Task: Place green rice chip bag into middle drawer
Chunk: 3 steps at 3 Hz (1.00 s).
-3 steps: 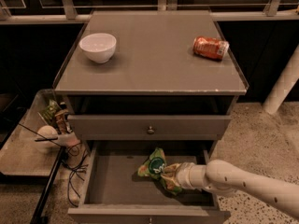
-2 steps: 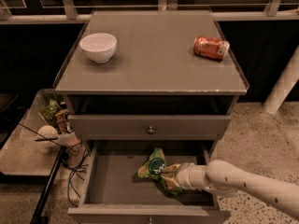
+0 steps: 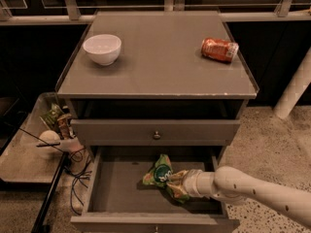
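The green rice chip bag (image 3: 161,172) lies on the grey floor of the open middle drawer (image 3: 114,186), right of its centre, with its dark round logo facing up. My gripper (image 3: 176,184) reaches in from the right on a white arm and sits at the bag's lower right end, touching it. The bag hides the fingertips. The drawer is pulled well out below the shut top drawer (image 3: 156,132).
A white bowl (image 3: 102,48) and an orange-red can (image 3: 219,49) lying on its side rest on the cabinet top (image 3: 158,57). A low shelf (image 3: 24,154) with clutter and cables stands at the left. A white post (image 3: 294,89) is at the right.
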Motion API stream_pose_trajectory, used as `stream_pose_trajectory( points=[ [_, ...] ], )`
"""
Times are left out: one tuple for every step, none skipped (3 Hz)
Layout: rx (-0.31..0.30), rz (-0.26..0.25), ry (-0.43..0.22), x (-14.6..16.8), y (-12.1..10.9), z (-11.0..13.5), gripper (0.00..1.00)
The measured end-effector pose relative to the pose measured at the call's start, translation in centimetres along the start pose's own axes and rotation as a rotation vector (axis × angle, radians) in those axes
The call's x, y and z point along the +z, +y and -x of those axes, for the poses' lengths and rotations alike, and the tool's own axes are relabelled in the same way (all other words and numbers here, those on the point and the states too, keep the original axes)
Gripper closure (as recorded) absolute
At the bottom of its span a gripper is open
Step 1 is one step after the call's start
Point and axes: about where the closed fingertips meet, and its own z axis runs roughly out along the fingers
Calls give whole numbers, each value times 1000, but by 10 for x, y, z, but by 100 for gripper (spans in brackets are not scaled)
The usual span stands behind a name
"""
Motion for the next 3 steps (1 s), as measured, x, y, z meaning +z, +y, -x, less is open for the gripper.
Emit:
stream_pose_trajectory(
  points=[
    [0, 0, 0, 0, 0, 0, 13],
    [0, 0, 0, 0, 0, 0, 0],
    [0, 0, 0, 0, 0, 0, 0]
  ],
)
